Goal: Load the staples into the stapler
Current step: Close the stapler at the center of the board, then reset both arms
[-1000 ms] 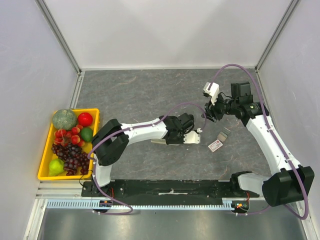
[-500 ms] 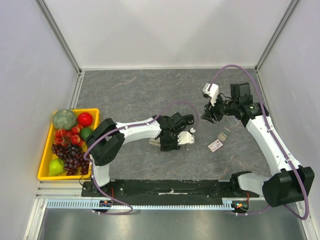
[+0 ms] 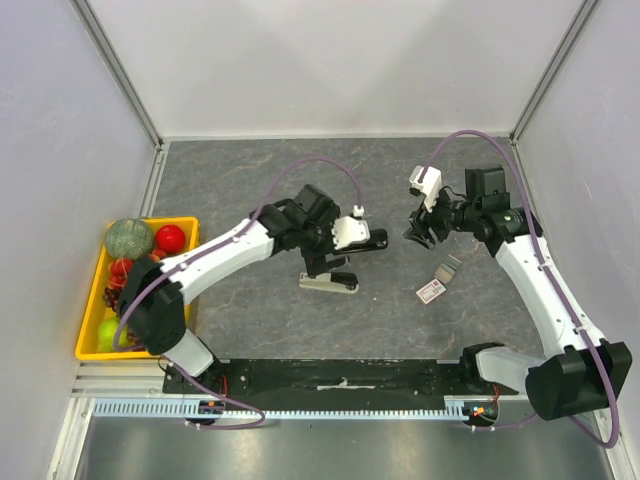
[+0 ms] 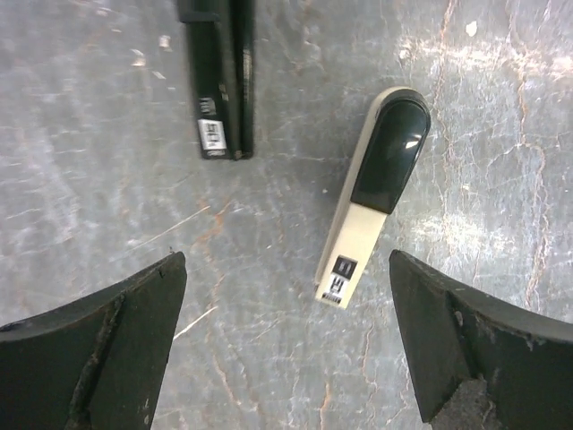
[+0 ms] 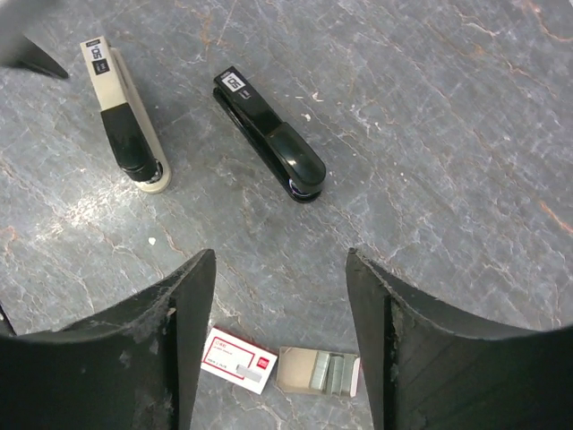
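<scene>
Left jaws and right jaws both stand apart, empty. The staples (image 5: 237, 360) lie on the counter (image 5: 466, 116) under the right jaws, near a beige stapler (image 5: 124, 116) and black stapler (image 5: 269, 134). Thin strips may scatter if pinched off-centre.

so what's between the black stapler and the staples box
Nothing. In the right wrist view the grey table is bare between the black stapler and the staples box.

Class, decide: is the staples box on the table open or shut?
Open: the grey staples lie exposed in their tray, beside the white sleeve.
</scene>
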`<state>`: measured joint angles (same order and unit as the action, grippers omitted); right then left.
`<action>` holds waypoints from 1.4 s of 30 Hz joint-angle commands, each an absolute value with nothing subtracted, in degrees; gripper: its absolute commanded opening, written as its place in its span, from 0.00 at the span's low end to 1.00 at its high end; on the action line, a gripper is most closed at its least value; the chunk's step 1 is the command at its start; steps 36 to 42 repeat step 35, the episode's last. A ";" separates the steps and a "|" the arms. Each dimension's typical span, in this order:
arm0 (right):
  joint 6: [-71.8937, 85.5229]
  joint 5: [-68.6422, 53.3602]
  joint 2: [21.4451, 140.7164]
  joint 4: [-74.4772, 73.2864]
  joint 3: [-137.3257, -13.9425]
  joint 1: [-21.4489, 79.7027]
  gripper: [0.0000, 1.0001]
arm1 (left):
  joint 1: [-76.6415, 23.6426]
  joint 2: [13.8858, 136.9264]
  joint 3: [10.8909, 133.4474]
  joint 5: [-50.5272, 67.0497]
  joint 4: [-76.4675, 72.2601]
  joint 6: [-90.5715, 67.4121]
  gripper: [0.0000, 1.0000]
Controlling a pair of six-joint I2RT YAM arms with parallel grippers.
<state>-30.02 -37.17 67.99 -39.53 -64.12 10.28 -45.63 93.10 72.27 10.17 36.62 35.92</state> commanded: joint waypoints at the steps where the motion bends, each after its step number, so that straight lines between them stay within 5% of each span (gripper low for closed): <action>1: -29.53 -33.93 65.39 -39.11 -64.07 9.41 0.72 | -41.59 84.30 71.29 18.09 37.08 34.46 0.99; 2: -29.27 -31.84 65.13 -39.11 -64.07 9.14 0.91 | -40.44 83.07 70.84 18.89 37.44 34.02 0.99; 3: -28.22 -30.42 64.78 -39.11 -63.99 9.14 0.98 | -39.12 79.92 70.32 19.85 37.62 33.67 0.99; 15: -18.64 6.23 45.71 -25.24 -51.69 8.09 0.98 | -11.36 52.57 53.89 15.49 24.70 15.74 0.99; 23: -11.78 28.53 40.35 -12.68 -46.94 8.00 0.98 | -7.82 42.73 47.64 6.33 19.86 13.97 0.99; 42: -11.69 32.25 36.91 -8.44 -43.86 8.00 0.98 | -6.86 39.64 47.46 1.50 16.35 13.97 0.99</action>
